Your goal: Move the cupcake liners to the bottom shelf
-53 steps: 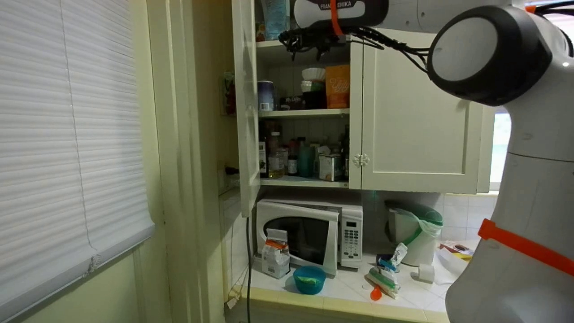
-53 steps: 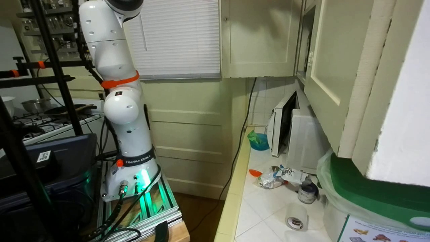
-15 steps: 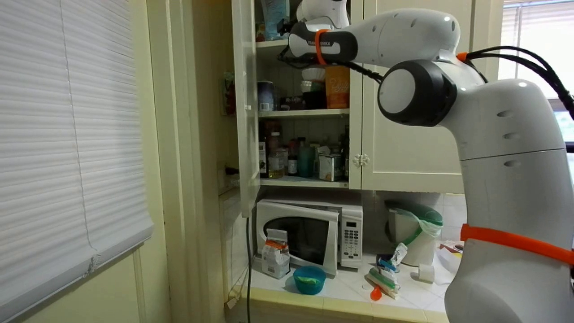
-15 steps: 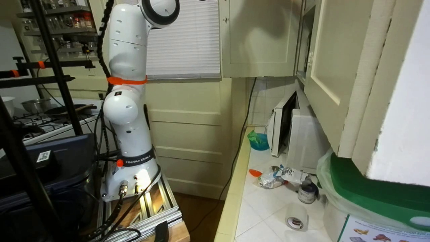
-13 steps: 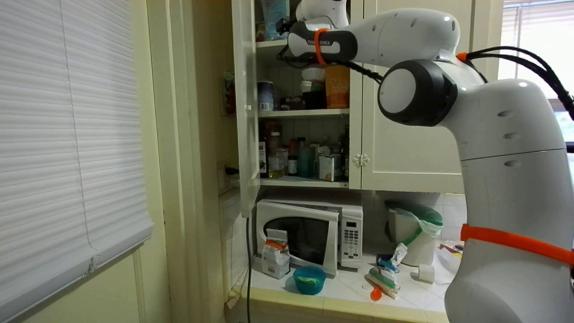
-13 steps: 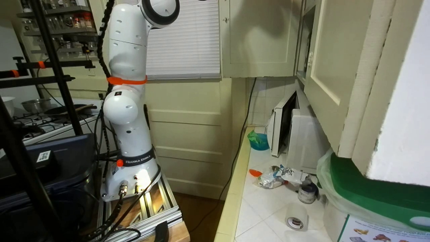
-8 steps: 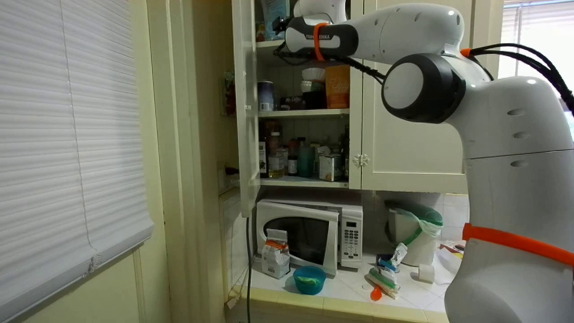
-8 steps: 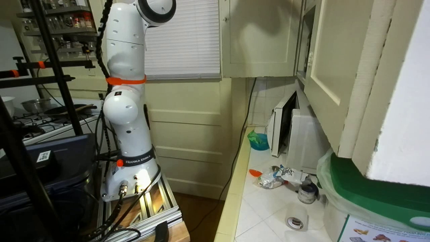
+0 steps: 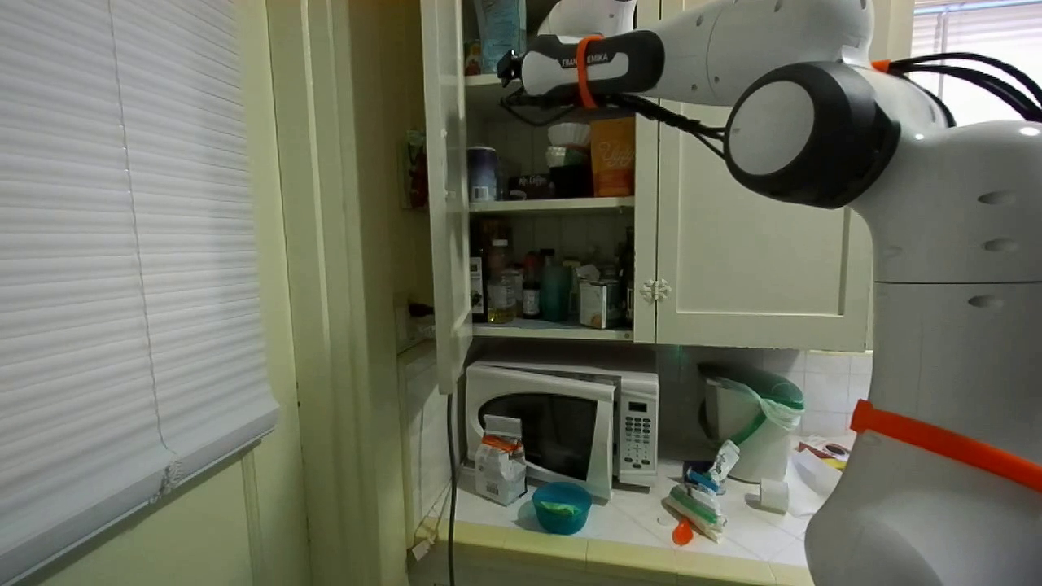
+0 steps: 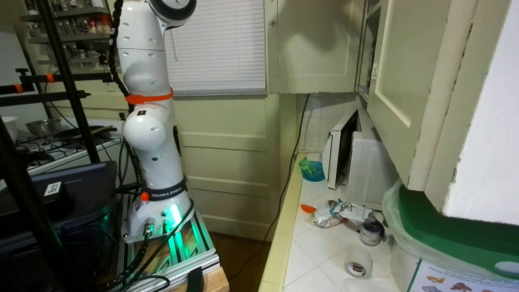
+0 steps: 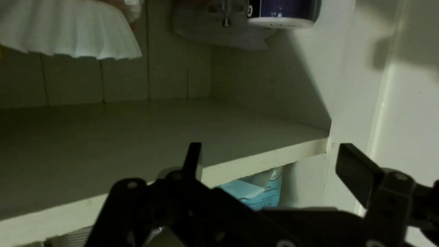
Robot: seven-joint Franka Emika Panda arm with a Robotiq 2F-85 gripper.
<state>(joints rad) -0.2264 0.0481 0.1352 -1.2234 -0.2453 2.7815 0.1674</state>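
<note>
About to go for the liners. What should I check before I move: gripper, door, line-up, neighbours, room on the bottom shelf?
1. Gripper open, nothing held: ok, jaws apart in the wrist view.
2. Door open: ok.
3. Lined up with the liners: not ok; they are cut off at the wrist view's upper left, not between the jaws.
4. Liners free of the orange bag: cannot tell; they look side by side in an exterior view, any gap unclear.
5. Room on the bottom shelf: likely not ok; bottles and a box crowd it.
</note>
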